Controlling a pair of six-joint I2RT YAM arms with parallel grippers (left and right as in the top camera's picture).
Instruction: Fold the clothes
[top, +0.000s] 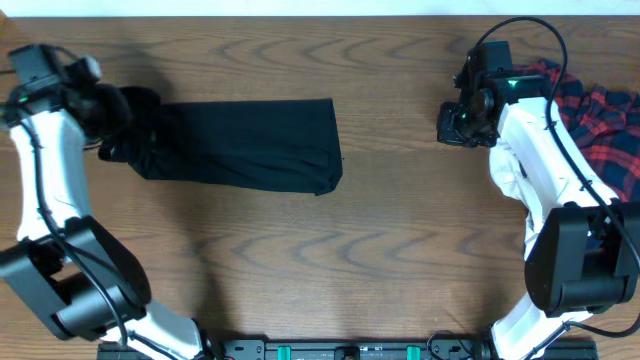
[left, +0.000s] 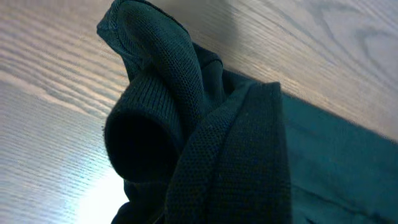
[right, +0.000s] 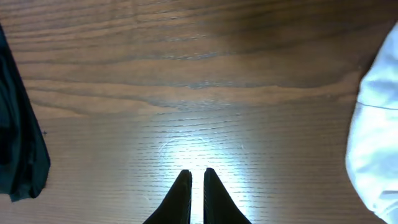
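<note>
Matt knit black shirt (top: 250, 145), glossy wood table (top: 360, 250)

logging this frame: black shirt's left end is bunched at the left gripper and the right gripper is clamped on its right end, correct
Not the right gripper: it is shut over bare table, holding nothing, with the black shirt lying apart from it. The right wrist view shows this. The shirt's left end is indeed bunched at the left gripper.
</note>
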